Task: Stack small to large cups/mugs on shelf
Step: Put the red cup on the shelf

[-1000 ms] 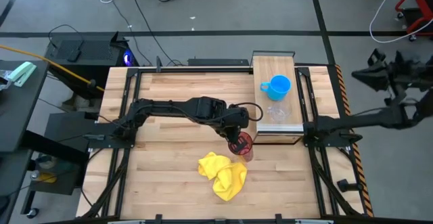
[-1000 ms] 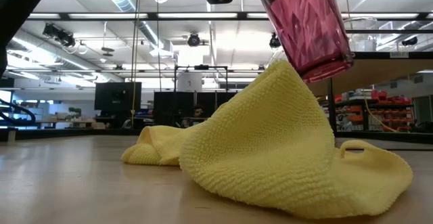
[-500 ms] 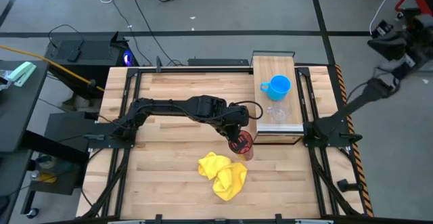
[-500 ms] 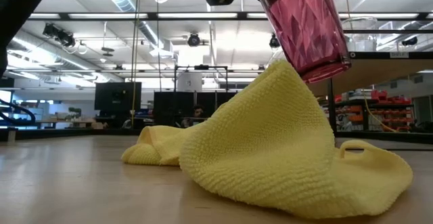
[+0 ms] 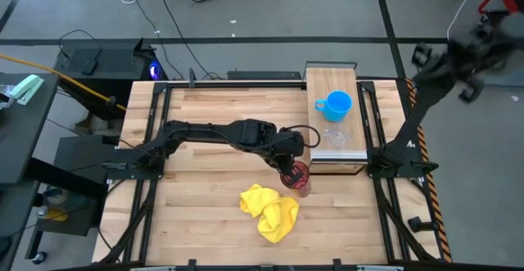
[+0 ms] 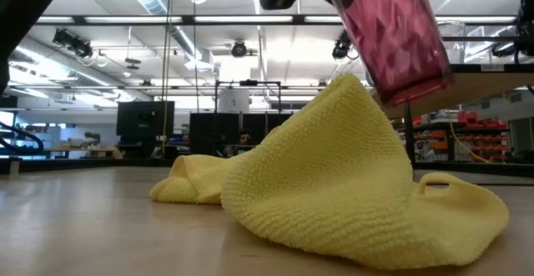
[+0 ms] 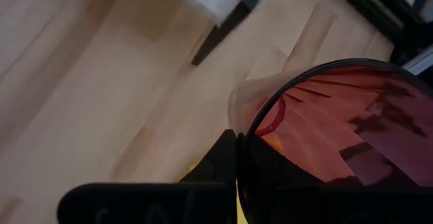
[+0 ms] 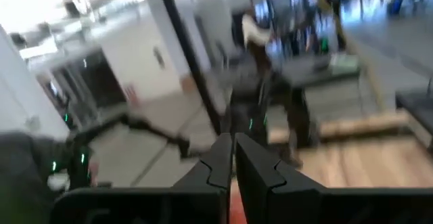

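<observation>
Wooden counter (image 5: 196, 158) seen from above: the left hand (image 5: 291, 171) pinched the red tumbler (image 5: 296, 177) beside the shelf (image 5: 336, 144) (blue mug (image 5: 336, 104) on it). Low view: tumbler tilted above the yellow cloth (image 6: 334, 184). Right hand (image 8: 232, 158) pressed together, raised off-counter.

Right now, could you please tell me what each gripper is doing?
Left gripper: shut on the red tumbler, lifted above the yellow cloth.
Right gripper: shut, empty, raised off the table.

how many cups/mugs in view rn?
3. Bright blue handled mug and small clear cup stand on the light-wood shelf; dark red translucent tumbler is held by the left gripper above the table, beside the yellow cloth.
</observation>
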Robot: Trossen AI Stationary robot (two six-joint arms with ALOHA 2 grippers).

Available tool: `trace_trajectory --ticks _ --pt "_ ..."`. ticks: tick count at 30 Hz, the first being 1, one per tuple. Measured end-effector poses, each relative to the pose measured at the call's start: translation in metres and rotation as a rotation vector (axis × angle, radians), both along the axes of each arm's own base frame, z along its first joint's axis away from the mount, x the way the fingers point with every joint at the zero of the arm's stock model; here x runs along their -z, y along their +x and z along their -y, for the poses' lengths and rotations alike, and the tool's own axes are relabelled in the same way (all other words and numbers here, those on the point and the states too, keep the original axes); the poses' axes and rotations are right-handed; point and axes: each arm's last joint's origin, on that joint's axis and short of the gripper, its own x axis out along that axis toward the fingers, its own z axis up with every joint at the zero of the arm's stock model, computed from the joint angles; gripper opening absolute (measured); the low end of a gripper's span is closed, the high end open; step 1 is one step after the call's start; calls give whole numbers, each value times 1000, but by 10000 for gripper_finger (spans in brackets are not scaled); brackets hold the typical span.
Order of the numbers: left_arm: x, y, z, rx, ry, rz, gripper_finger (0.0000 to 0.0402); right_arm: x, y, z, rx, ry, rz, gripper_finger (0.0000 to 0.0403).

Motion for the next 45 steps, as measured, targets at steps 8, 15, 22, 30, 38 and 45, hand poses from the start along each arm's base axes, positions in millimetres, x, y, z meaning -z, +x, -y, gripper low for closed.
trace_trajectory --ticks 8,15,22,30,38,45 --pt "12 10 18 40 -45 16 12 20 36 -63 19 -52 -355 24" --pt "11 10 23 40 -54 35 12 36 67 -111 83 -88 -639 24" --pt "30 19 29 71 -33 4 12 56 102 -162 106 -202 -797 24" --pt "40 20 22 142 78 -50 12 108 129 -198 270 -239 -997 24" --pt "46 15 10 204 196 -135 12 142 153 -205 419 -262 -1125 26" --pt "46 16 -3 198 218 -138 15 143 172 -201 432 -230 -1098 42"
